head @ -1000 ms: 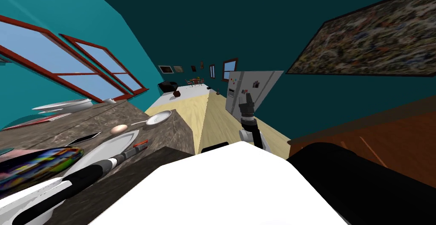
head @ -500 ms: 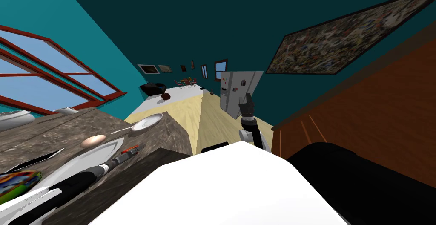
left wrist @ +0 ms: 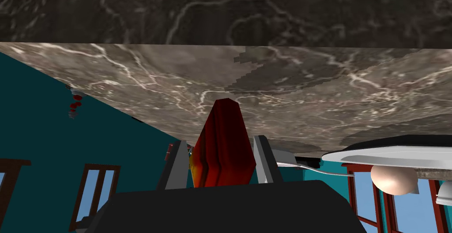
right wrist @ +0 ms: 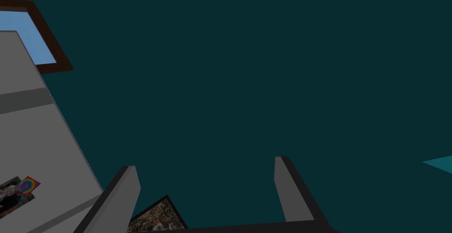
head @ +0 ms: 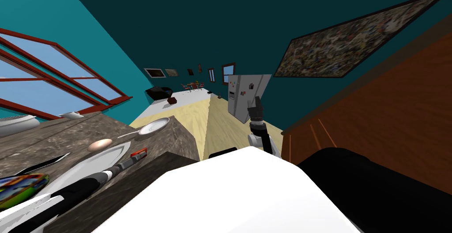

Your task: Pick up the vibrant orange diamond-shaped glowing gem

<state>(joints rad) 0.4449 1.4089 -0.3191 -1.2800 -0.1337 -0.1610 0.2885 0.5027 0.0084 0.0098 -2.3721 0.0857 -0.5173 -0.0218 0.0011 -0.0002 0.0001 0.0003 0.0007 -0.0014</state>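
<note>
At the near edge of the brown, white-veined marble counter [head: 66, 131], the gem [left wrist: 223, 151] is pinched in the left gripper [left wrist: 219, 143], whose two grey fingers press its sides. The gem is long and faceted, with a blunt pointed tip. It is deep red along its shaded faces and bright orange on the face beside one finger. From the head view it shows as a small red-orange piece [head: 139, 152] at the end of the left arm, right over the counter's near edge. Whether its tip touches the counter cannot be told. A long white plate [head: 95, 162] lies on the counter just beside the gem, and the left forearm reaches along the plate's near rim. A pale pinkish egg-shaped thing [head: 99, 144] rests on the bare counter just past the plate's far rim, not in it. Farther along the counter, toward its end, lies a pale pan [head: 152, 126] with a thin handle pointing back toward the egg-shaped thing. A dish with many-coloured swirls [head: 20, 186] sits on the counter past the plate's other end, and a white bowl [head: 15, 122] stands at the counter's far side by the window. Well apart from the counter, the right gripper [right wrist: 205, 163] is raised with its fingers spread wide, holding nothing.
</note>
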